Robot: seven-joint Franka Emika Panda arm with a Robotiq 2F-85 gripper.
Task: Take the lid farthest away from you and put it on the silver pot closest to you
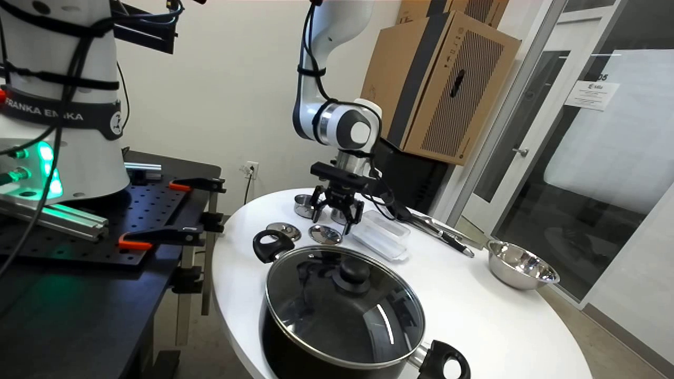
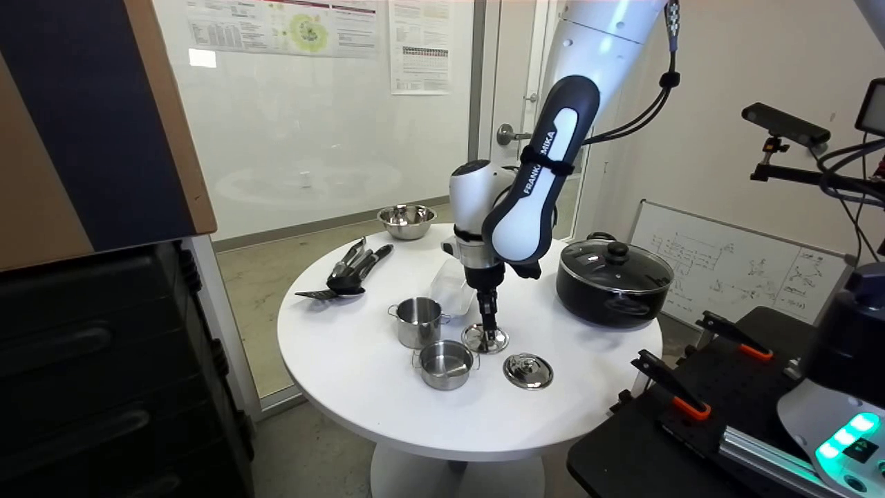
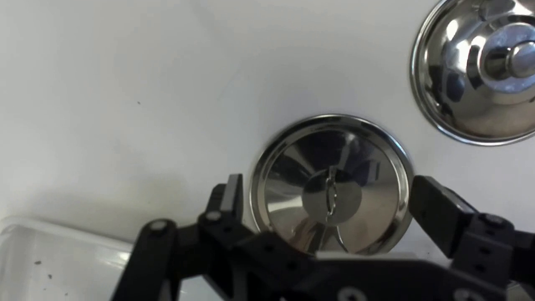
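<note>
Step in hand, by judgement: lining up on the farther lid (image 1: 325,235), grasp not yet made; lid lies flat on the round worktop (image 2: 387,408), no corners, so edges only; it sits farther from the edge facing the robot base (image 1: 58,168) than the other lid (image 2: 528,371), which lies just beside it. The gripper (image 3: 327,190) hangs over the farther lid; jaws released, spread about as wide as the lid, grasping nothing; cannot tell whether either finger (image 3: 434,209) touches the rim. The handle (image 3: 331,192), a thin upright loop, is roughly midway between the fingers, flat faces toward them; should suit a pinch. Target is likely the nearer silver pot (image 2: 446,381), uncovered, toward the edge by the wall (image 1: 221,95); the other silver pot (image 2: 418,338) stands just beside it, farther from the robot-side edge. Next move calls for a straight drop, then closing on the handle, not the rim; lift clear of the worktop, short carry toward the wall-side edge, level set-down on the pot's rim; smooth loop could slip or twist if pinched only at its top.
</note>
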